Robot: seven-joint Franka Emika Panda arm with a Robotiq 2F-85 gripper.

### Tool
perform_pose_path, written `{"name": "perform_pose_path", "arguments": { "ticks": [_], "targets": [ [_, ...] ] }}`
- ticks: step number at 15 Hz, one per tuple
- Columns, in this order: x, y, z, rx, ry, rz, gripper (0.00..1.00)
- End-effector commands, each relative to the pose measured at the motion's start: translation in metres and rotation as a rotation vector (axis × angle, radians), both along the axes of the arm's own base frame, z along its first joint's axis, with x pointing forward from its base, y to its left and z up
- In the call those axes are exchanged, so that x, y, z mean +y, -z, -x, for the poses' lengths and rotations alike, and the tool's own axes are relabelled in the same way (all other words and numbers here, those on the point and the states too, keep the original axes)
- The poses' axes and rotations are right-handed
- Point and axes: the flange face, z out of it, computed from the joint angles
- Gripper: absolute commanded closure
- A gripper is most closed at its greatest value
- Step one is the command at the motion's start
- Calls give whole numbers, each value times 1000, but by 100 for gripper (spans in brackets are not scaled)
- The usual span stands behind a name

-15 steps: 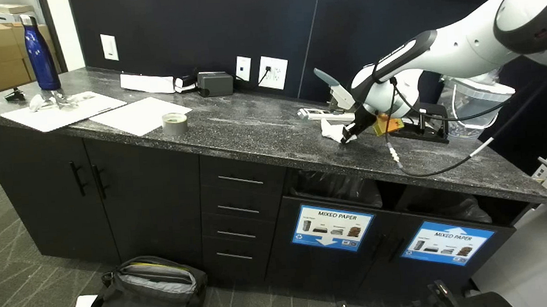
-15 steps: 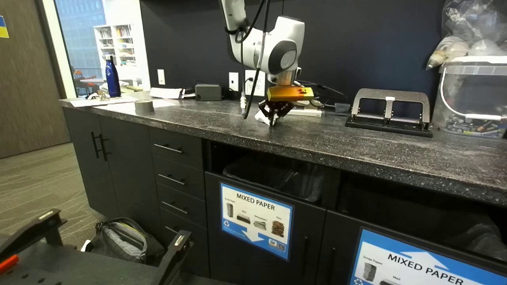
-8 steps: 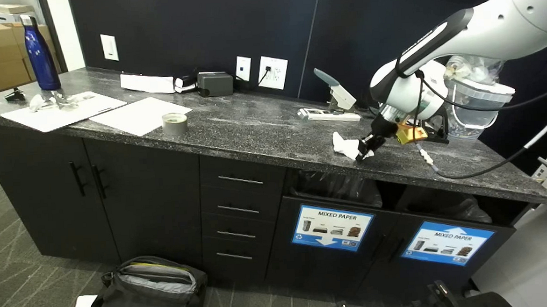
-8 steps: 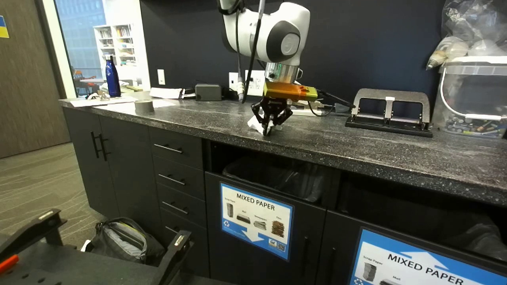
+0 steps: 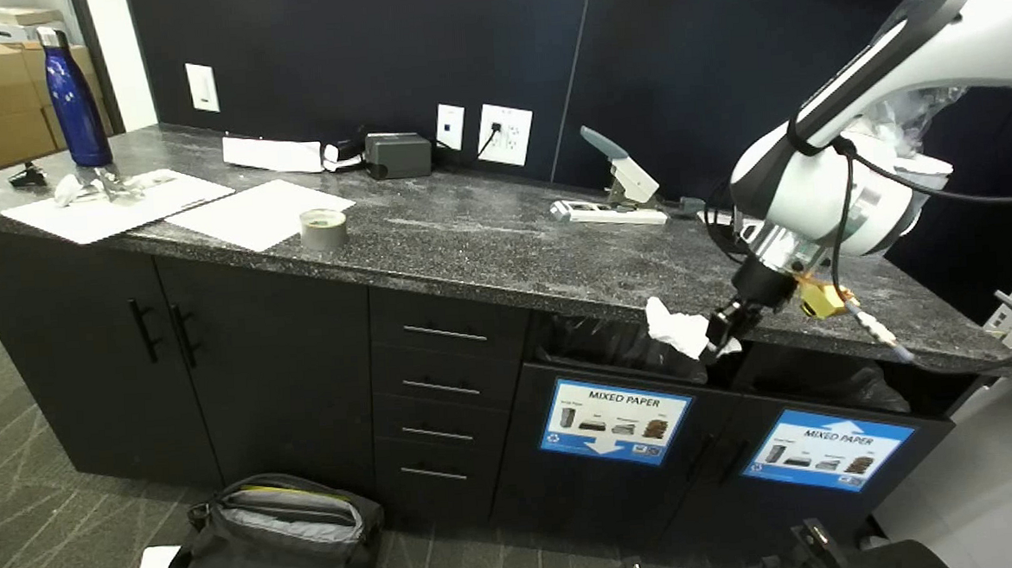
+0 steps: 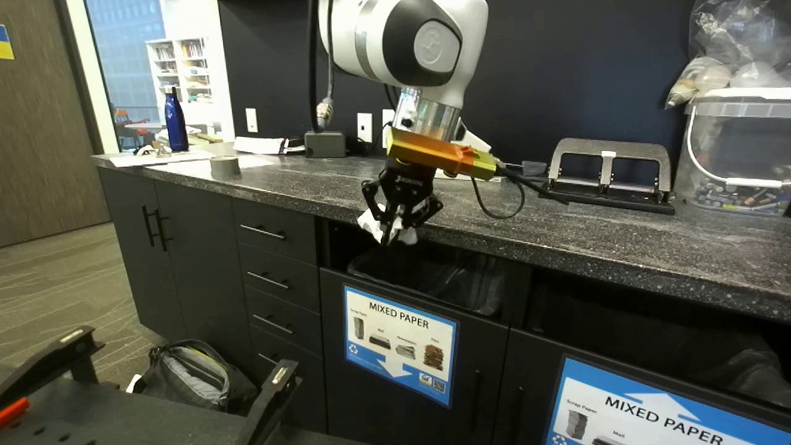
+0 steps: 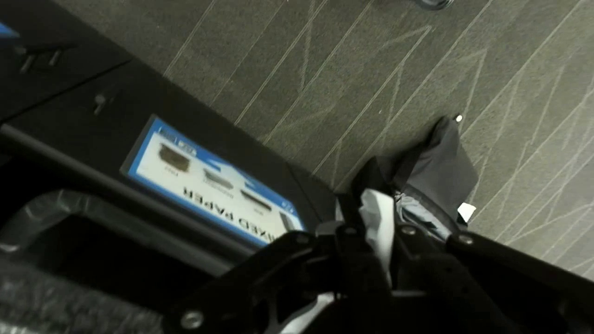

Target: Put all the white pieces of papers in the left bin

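My gripper (image 5: 720,335) is shut on a crumpled white piece of paper (image 5: 675,327). In an exterior view, the gripper (image 6: 389,230) and paper (image 6: 370,225) hang just in front of the counter edge, above the opening of the left bin (image 6: 371,408). In the wrist view, the paper (image 7: 378,215) stands between the dark fingers. The left bin's front (image 5: 586,498) bears a blue-framed sign; its opening and liner lie under the counter. Other crumpled whitish scraps lie at the counter's left end.
The twin bin (image 5: 769,504) stands right of the left bin. The counter (image 5: 469,243) bears flat white sheets (image 5: 251,215), a tape roll (image 5: 324,231), a stapler (image 5: 610,213) and a hole punch (image 6: 609,173). A bag (image 5: 269,547) lies on the floor.
The gripper has carried the paper from the countertop out past its front edge, to above the left bin's opening. It stays shut on the paper.
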Motion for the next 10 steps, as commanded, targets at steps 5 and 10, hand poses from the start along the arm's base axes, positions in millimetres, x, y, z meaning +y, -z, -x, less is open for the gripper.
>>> {"name": "perform_pose_path", "arguments": {
  "ticks": [5,10],
  "targets": [
    [15,19,153,58,47,-10,91],
    [23,58,167,16,210,20,91]
  ]
}}
